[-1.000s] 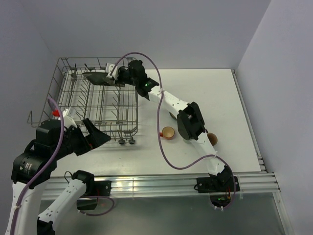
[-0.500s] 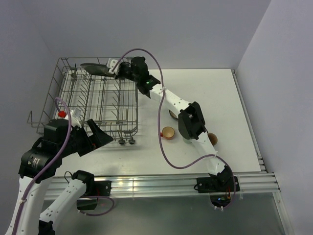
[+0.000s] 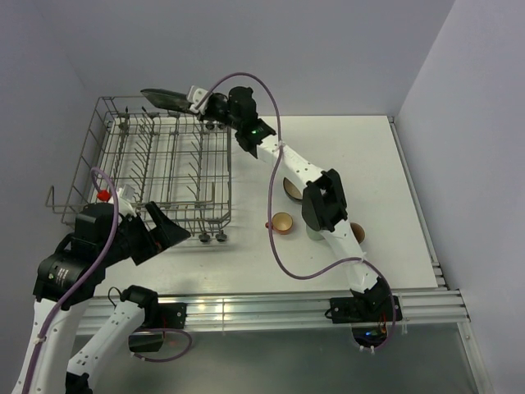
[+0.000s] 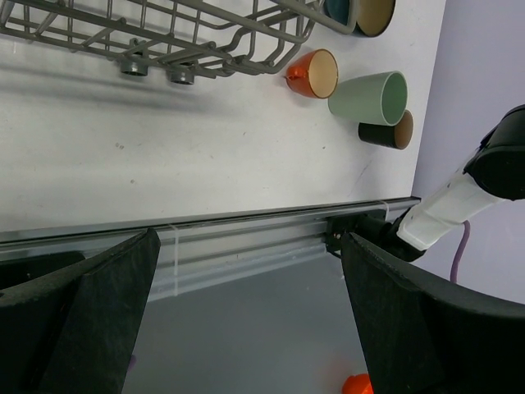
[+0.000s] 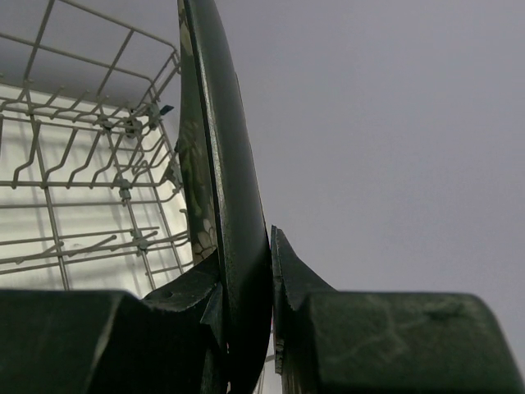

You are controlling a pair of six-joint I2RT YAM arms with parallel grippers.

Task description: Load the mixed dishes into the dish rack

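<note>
My right gripper is shut on the edge of the dark square plate and holds it above the far edge of the dish rack. In the right wrist view the plate stands edge-on between the fingers, with the rack's tines below. My left gripper stands open and empty near the rack's front corner. An orange-red cup, a pale green mug, a brown cup and the blue bowl lie on the table to the right of the rack.
The orange-red cup, blue bowl and brown cup sit close under my right forearm. The rack's small wheels rest near the table's front. An aluminium rail runs along the near edge. Walls close in behind and left.
The right gripper has lifted the plate higher and farther back, from among the rack's rear tines to above its far rim. The left arm has sunk slightly, still open.
</note>
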